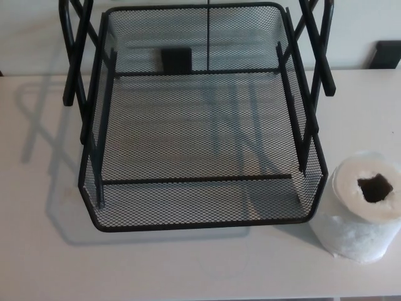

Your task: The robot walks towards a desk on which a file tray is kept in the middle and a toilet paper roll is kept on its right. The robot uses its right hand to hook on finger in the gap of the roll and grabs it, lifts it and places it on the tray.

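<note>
Head view: a black wire-mesh file tray (pixel 94 188) sits in the middle of a pale desk (pixel 44 263), its open top and low front rim turned toward the camera, an arrangement that leaves the mesh floor free to receive something lowered in from above. A white toilet paper roll (pixel 363 210) stands upright on the desk just beside the tray's front right corner, close to or touching the rim, though contact cannot be confirmed; it is partly cut off by the picture's right edge. The roll's dark core gap (pixel 376 188) faces straight up, which appears to suit the planned grasp, since a finger coming down from above could hook into it. The black crossed supports (pixel 74 56) of the tray's upper frame rise at the back corners and throw soft shadows to the left across the desk. Neither robot hand shows, so whether their fingers are spread or closed cannot be told from here; the task looks to be at the approach stage, with the roll untouched and the tray holding nothing
</note>
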Robot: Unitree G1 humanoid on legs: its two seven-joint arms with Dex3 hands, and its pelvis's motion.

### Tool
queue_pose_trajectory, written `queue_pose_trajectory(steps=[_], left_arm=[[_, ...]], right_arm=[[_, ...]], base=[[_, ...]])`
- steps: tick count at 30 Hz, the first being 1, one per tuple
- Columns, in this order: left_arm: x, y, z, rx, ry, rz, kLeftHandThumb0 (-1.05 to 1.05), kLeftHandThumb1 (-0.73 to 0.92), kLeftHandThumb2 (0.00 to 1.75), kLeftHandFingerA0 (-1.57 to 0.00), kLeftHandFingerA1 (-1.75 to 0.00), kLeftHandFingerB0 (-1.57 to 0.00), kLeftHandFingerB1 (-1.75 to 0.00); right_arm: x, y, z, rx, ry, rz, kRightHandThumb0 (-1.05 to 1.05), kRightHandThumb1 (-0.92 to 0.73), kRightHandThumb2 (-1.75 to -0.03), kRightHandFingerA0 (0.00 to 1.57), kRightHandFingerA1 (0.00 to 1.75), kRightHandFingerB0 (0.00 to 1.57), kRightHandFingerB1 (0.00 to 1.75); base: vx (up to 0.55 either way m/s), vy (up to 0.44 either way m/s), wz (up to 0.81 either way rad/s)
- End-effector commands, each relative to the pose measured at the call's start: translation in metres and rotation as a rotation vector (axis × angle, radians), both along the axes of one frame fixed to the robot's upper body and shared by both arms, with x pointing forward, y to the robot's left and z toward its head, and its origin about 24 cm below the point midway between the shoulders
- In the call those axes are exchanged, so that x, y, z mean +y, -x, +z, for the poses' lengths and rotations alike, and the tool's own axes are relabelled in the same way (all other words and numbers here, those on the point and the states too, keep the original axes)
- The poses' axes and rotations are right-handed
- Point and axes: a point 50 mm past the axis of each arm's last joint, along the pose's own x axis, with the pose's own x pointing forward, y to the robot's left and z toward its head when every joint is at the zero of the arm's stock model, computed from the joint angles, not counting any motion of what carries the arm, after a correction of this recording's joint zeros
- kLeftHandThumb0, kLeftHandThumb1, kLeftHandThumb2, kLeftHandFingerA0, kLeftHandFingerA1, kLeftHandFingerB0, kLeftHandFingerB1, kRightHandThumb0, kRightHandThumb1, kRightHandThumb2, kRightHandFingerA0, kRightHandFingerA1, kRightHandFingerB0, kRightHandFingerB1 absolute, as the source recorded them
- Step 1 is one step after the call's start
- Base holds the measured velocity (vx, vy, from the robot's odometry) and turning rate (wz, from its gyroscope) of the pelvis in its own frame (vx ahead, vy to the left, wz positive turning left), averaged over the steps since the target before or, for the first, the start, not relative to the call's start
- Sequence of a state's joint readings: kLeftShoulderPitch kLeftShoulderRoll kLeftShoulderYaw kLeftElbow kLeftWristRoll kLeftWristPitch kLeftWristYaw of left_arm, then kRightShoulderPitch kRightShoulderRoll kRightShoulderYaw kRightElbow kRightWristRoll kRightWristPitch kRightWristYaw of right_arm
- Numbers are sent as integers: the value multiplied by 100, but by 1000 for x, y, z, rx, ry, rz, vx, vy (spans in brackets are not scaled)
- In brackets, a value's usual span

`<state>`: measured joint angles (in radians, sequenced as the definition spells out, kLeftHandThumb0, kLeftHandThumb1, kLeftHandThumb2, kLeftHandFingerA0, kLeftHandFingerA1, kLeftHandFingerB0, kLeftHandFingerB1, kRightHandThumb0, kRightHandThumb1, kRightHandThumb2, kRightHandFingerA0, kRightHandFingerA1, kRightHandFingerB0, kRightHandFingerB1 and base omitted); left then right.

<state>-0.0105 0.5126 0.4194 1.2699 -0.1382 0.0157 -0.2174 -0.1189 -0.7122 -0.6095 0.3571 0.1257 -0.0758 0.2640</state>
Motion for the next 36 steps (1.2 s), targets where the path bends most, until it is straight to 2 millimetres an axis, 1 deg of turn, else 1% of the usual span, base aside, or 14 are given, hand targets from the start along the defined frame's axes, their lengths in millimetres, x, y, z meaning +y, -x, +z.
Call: queue_pose_trajectory(steps=[1, 6, 7, 8, 11, 19, 20, 21, 22, 23, 24, 33, 34, 36], left_arm=[[8, 5, 6, 59, -54, -41, -65, 62, 133, -11, -75, 0, -67], [8, 8, 5, 35, -33, -16, -69, 67, 137, -10, -76, -1, -70], [8, 8, 5, 35, -34, -17, -89, 64, 123, -30, -91, -17, -81], [8, 8, 5, 41, -40, -30, -67, 69, 138, -13, -77, -1, -69], [8, 7, 5, 39, -34, -32, -67, 66, 136, -12, -77, 0, -69], [10, 3, 9, 35, -40, -27, -67, 64, 135, -10, -75, 0, -68], [10, 2, 9, 33, -39, -25, -89, 62, 125, -30, -90, -18, -80], [10, 2, 9, 36, -41, -43, -90, 63, 124, -33, -93, -18, -81], [11, 1, 10, 40, -46, -46, -68, 68, 138, -14, -78, -1, -69], [11, 1, 10, 40, -47, -46, -68, 68, 138, -14, -78, -1, -69], [11, 3, 9, 38, -47, -34, -89, 66, 122, -32, -91, -20, -80], [11, 0, 10, 38, -46, -39, -90, 63, 123, -34, -92, -20, -81], [10, 0, 9, 21, -38, -16, -89, 61, 122, -33, -91, -19, -80], [10, -1, 9, 29, -43, -30, -89, 62, 124, -35, -92, -21, -81]], right_arm=[[90, -8, 0, 503, 289, 550, -55, -49, -55, 28, 47, 29, 30], [102, -4, -12, 601, 315, 591, -56, -46, -56, 29, 44, 29, 31], [103, -3, -13, 605, 318, 599, -61, -38, -73, 25, 52, 23, 41], [104, -3, -15, 607, 318, 605, -61, -38, -74, 25, 52, 23, 41], [109, -1, -14, 626, 333, 638, -63, -39, -76, 24, 52, 19, 41], [128, 1, -12, 696, 427, 717, -61, -40, -74, 21, 50, 13, 42], [130, 1, -12, 705, 434, 728, -61, -40, -74, 21, 51, 12, 42], [131, 1, -12, 715, 442, 740, -61, -41, -74, 21, 51, 12, 40], [133, 1, -12, 728, 446, 753, -61, -41, -73, 21, 50, 12, 39], [133, 1, -12, 731, 446, 754, -61, -41, -73, 21, 50, 12, 39], [135, 2, -14, 739, 467, 765, -62, -42, -75, 25, 50, 13, 40], [141, 4, -23, 765, 492, 794, -60, -42, -75, 26, 49, 12, 40], [144, 3, -24, 760, 481, 799, -53, -53, -57, 32, 44, 18, 30], [147, 2, -24, 760, 474, 803, -53, -53, -57, 32, 43, 18, 30]], base=[[0, 0, 0], [0, 0, 0], [0, 0, 0], [0, 0, 0], [0, 0, 0], [0, 0, 0], [0, 0, 0], [0, 0, 0], [0, 0, 0], [0, 0, 0], [0, 0, 0], [0, 0, 0], [0, 0, 0], [0, 0, 0]])
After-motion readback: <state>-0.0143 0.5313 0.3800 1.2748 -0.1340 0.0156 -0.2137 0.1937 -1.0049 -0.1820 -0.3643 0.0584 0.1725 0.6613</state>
